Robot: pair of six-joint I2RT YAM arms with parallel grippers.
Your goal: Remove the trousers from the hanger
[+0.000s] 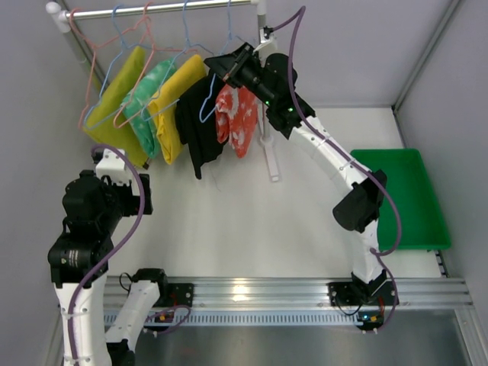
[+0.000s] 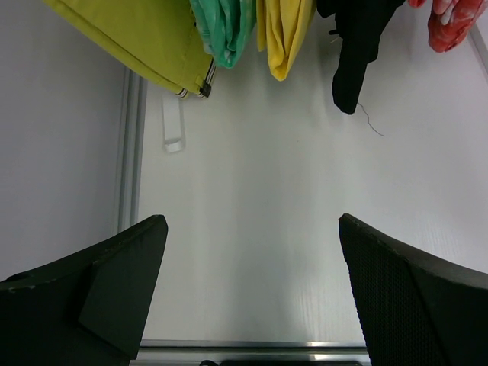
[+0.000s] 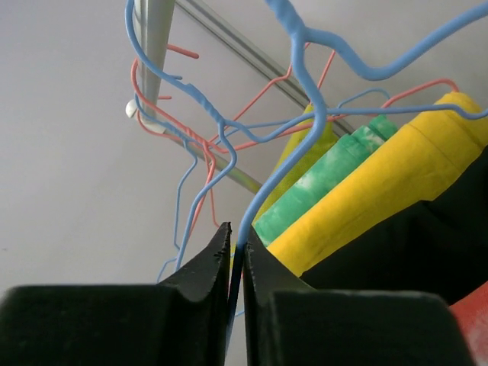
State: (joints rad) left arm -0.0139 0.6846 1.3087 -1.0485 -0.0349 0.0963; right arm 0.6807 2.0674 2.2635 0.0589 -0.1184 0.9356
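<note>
The red-orange trousers (image 1: 240, 122) and the black trousers (image 1: 200, 130) hang folded over wire hangers on the rail (image 1: 160, 9) at the back. My right gripper (image 3: 237, 242) is up among the hangers and shut on the thin wire of a blue hanger (image 3: 309, 137), just above the black trousers (image 3: 427, 244); a corner of the red-orange pair (image 3: 473, 328) shows beside it. In the top view this gripper (image 1: 215, 67) sits over those two pairs. My left gripper (image 2: 252, 221) is open with nothing in it, high over the table, with the black trousers (image 2: 354, 61) and the red-orange pair (image 2: 450, 27) ahead.
Two yellow pairs (image 1: 122, 99) (image 1: 174, 107) and a green patterned pair (image 1: 146, 103) hang left of the black pair on pink and blue hangers. The rack's upright and foot (image 1: 271, 160) stand right of the clothes. A green tray (image 1: 396, 198) lies at the right wall.
</note>
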